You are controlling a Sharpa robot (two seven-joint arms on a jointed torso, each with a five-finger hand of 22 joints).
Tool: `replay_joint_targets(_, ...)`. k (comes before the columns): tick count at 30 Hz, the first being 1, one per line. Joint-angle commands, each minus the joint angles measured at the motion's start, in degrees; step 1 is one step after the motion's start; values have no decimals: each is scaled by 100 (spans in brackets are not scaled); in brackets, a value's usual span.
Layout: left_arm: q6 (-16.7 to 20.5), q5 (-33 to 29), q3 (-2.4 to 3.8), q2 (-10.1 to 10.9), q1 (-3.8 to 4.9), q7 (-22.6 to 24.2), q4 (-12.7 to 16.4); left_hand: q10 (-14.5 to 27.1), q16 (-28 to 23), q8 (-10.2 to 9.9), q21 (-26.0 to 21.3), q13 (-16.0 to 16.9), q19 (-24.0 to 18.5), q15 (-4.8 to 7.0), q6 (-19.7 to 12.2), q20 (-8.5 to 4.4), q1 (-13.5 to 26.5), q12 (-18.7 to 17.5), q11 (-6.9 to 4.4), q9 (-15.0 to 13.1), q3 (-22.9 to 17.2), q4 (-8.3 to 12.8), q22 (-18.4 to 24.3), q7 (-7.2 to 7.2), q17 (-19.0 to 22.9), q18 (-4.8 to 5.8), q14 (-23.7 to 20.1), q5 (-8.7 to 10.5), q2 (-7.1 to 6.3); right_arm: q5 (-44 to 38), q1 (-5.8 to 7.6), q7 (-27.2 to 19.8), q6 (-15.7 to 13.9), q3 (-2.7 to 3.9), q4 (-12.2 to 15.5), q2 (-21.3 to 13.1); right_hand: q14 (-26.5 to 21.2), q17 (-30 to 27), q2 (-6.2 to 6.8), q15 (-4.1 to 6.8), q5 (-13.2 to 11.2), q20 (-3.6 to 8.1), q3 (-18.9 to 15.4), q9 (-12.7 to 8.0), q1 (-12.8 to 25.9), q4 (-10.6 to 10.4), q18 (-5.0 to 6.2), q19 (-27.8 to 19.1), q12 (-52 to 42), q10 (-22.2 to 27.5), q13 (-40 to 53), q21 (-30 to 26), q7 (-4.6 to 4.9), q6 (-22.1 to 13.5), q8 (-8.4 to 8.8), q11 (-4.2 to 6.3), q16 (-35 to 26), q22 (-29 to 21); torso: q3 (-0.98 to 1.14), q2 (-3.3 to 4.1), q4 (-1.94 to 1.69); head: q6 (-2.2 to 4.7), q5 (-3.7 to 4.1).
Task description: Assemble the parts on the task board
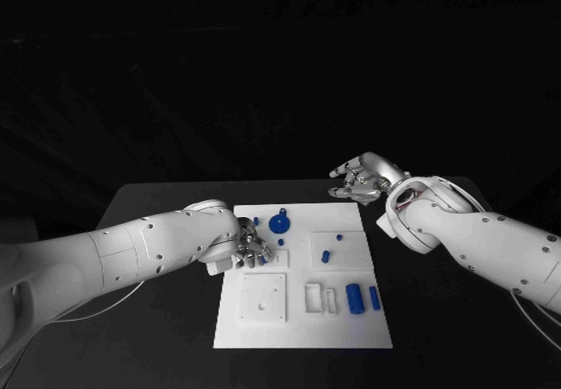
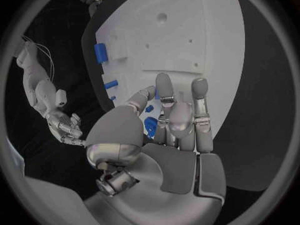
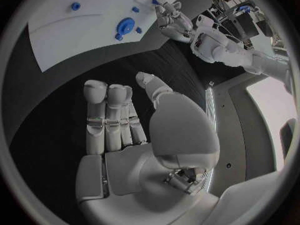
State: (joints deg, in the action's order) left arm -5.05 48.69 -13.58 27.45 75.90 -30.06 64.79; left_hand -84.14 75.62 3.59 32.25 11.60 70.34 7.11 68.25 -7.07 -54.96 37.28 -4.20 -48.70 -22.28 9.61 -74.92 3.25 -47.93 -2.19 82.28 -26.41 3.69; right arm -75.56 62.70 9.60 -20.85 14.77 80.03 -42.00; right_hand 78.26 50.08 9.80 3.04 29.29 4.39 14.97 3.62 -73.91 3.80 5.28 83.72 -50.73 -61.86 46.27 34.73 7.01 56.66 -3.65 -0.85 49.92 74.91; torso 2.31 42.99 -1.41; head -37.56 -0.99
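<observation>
The white task board (image 1: 351, 328) lies in the middle of the black table. My left hand (image 1: 246, 253) rests fingers-down on the board's left part, and a small blue part (image 2: 150, 125) sits pinched between its thumb and fingers. My right hand (image 1: 365, 180) hovers above the table beyond the board's back right corner, fingers apart from the thumb and nothing in it. A round blue disc (image 1: 280, 223) sits near the back of the board. Two blue cylinders (image 1: 353, 298) lie at the front right. Another blue piece (image 1: 326, 257) stands in a raised white block.
A white square plate (image 1: 264, 296) and two white slots (image 1: 314, 296) occupy the board's front half. Small blue pegs (image 1: 339, 237) stand near the disc. Black table surrounds the board; a thin cable (image 1: 105, 304) trails under the left arm.
</observation>
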Motion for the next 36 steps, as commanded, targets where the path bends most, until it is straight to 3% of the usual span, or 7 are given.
replay_joint_targets(1, -402, -38, -9, -58, -13, -80, -39, -271, 5, 40, -34, -7, 29, 8, 1337, -5, -134, 2, -35, -1054, -20, 4, -5, -653, 7, 8, 15, -29, 86, -6, -5, -58, 56, 3, -3, 9, -2, -1, 3, 36, 22, 7, 27, 5, 65, -4, 53, 62, 3, 15, -4, 11, 3, 51, 8, 24, 23, 411, 1, -1, 2, 8, 5)
replay_joint_targets(10, -602, -86, -6, -178, 12, -146, -199, -272, 5, 41, -58, -7, 38, 8, 1336, -4, -128, 5, -36, -1055, -23, 5, -28, -654, 3, 9, 16, -17, 88, -2, -10, -54, 73, 3, -21, 21, -1, -1, 3, 37, 34, 7, 35, 5, 73, 5, 53, 62, 3, 15, -3, 16, 3, 52, 8, 24, 22, 412, 3, 0, 5, 10, 14)
replay_joint_targets(19, -597, -115, -1, -232, 25, -165, -290, -272, -3, 41, -85, -11, 45, 8, 1330, -6, -123, -1, -37, -1056, -18, -9, -49, -654, 11, 12, 15, 2, 100, 1, -27, -54, 84, 3, -40, 39, -1, 0, 3, 37, 47, 7, 41, 5, 77, 10, 54, 59, 6, 16, -4, 8, 3, 51, 8, 25, 21, 410, -9, 0, -6, 16, 22)
replay_joint_targets(28, -577, -130, 2, -280, 35, -188, -362, -271, -23, 43, -128, -24, 65, 12, 1302, -7, -111, -18, -43, -1081, 33, -75, -66, -655, 33, 16, 13, 174, 107, 2, -36, -48, 104, 3, -48, 39, -1, 0, 3, 37, 47, 7, 41, 5, 77, 10, 54, 59, 6, 16, -4, 8, 3, 51, 8, 25, 21, 410, -9, -3, -4, 21, 41)
replay_joint_targets(33, -555, -134, 2, -314, 37, -199, -400, -271, -26, 44, -153, -24, 76, 11, 1315, -5, -105, -11, -42, -1095, 152, -226, -70, -659, 34, 24, 14, 671, 171, 3, -37, -44, 112, 3, -45, 37, -2, 0, 5, 37, 59, 8, 49, 5, 83, 17, 53, 61, 7, 15, -4, 17, 4, 49, 8, 24, 19, 412, -12, -2, -5, 20, 49)
replay_joint_targets(36, -533, -135, 2, -327, 38, -199, -419, -272, -29, 43, -180, -25, 90, 12, 1317, -6, -158, -7, -42, -1100, 252, -326, -76, -659, 37, 27, 16, 733, 175, 3, -37, -42, 116, 3, -45, 38, -2, 0, 5, 37, 59, 8, 49, 5, 83, 17, 53, 61, 7, 15, -4, 17, 4, 49, 8, 24, 19, 412, -11, -3, -5, 29, 46)
